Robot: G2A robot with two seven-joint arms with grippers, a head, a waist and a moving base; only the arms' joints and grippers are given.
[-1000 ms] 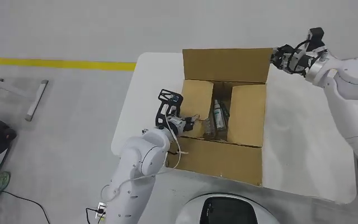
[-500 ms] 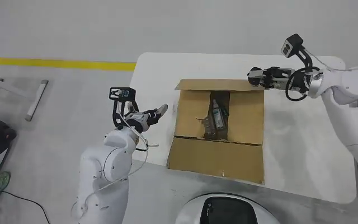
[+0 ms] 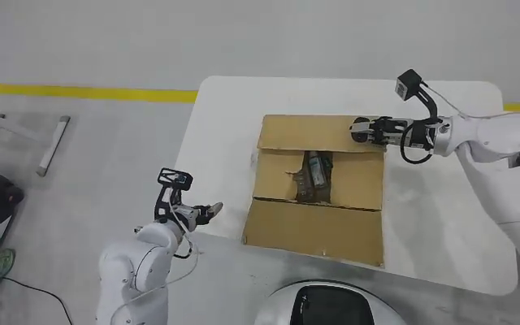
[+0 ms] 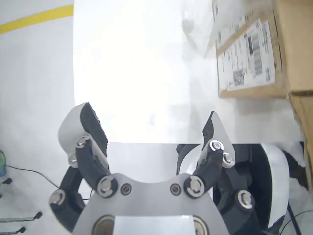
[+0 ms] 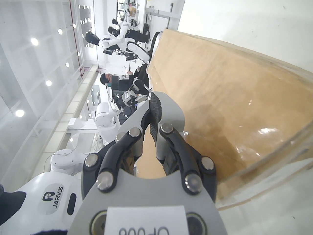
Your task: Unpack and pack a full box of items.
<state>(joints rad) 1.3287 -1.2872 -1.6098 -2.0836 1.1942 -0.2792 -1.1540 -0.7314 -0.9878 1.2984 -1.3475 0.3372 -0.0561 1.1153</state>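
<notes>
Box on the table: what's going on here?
The right gripper, closed, is at the far flap of the cardboard box; that flap lies folded inward over the opening. Bottles show through the gap between the side flaps. The left gripper is open and empty, at the near corner of the table.
</notes>
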